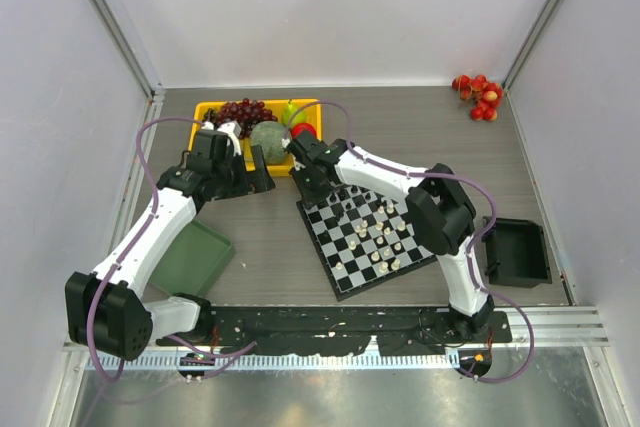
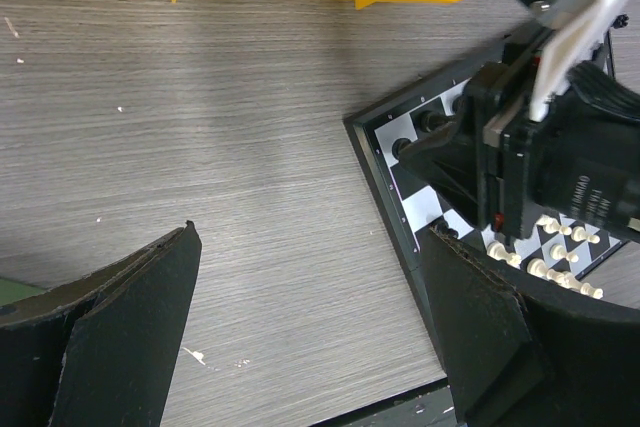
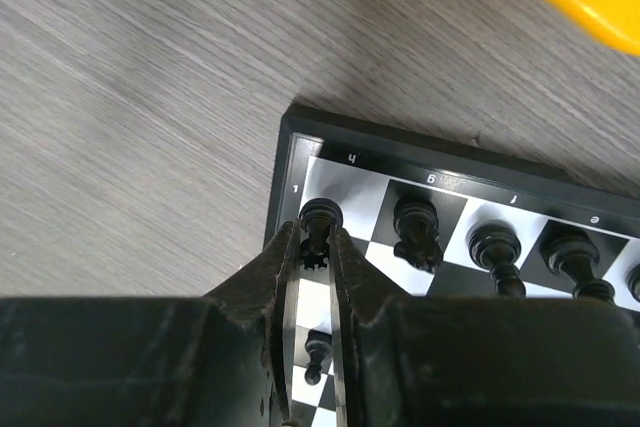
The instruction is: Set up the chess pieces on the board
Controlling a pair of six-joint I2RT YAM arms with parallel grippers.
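The board (image 1: 345, 282) lies tilted at the table's centre right, with cream-white chess pieces (image 1: 385, 247) scattered across its near half. In the right wrist view my right gripper (image 3: 317, 237) is shut on a black rook (image 3: 321, 215), which stands on the corner square of the board (image 3: 400, 143). More black pieces (image 3: 418, 232) line the back row beside it, and a black pawn (image 3: 315, 357) shows between the fingers. From above, my right gripper (image 1: 308, 187) is at the board's far left corner. My left gripper (image 2: 312, 237) hangs open over bare table, just left of the board's edge (image 2: 385, 162).
A yellow tray (image 1: 205, 112) with dark grapes (image 1: 242, 110) and other fruit stands behind the grippers. A green tray (image 1: 195, 257) lies under the left arm. A black bin (image 1: 515, 252) sits at the right, and red fruit (image 1: 478, 95) at the far right corner.
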